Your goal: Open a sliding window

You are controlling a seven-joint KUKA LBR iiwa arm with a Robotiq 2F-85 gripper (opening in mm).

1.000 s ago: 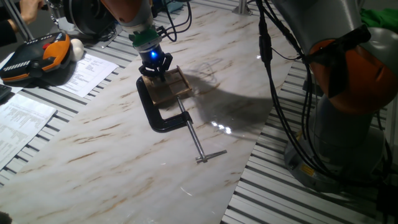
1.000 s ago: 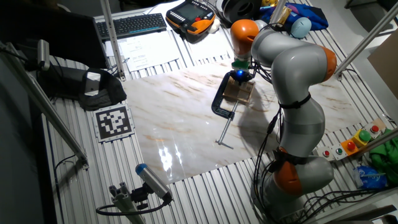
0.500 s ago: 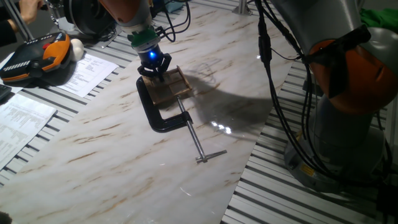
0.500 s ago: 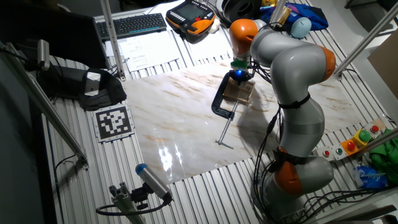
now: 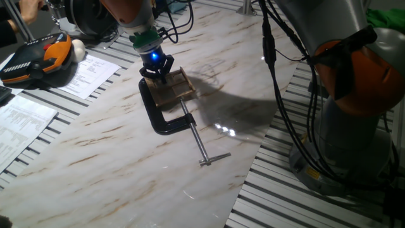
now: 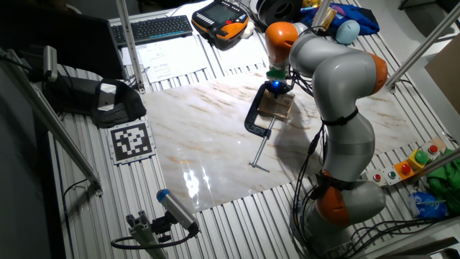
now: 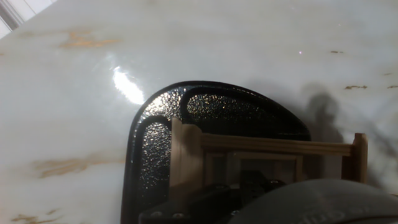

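Note:
The sliding window (image 5: 175, 88) is a small tan wooden frame lying flat on the marble table (image 5: 107, 158), held by a black C-clamp (image 5: 159, 119). My gripper (image 5: 156, 74), with a blue light on its wrist, points straight down at the window's far end, its fingertips at or touching the frame. From the other fixed view the gripper (image 6: 275, 91) covers the window's (image 6: 277, 106) upper edge. The hand view is very close: the window's wooden bars (image 7: 273, 148) rest on the clamp's jaw pad (image 7: 155, 143), and a blurred grey part fills the bottom. The gap between the fingers is hidden.
The clamp's long steel screw (image 5: 201, 145) with its T-handle stretches toward the table's front. An orange teach pendant (image 5: 38, 57) and papers (image 5: 88, 71) lie at the left. The arm's base (image 5: 354, 101) and cables stand at the right. A printed marker (image 6: 131, 139) lies left of the slab.

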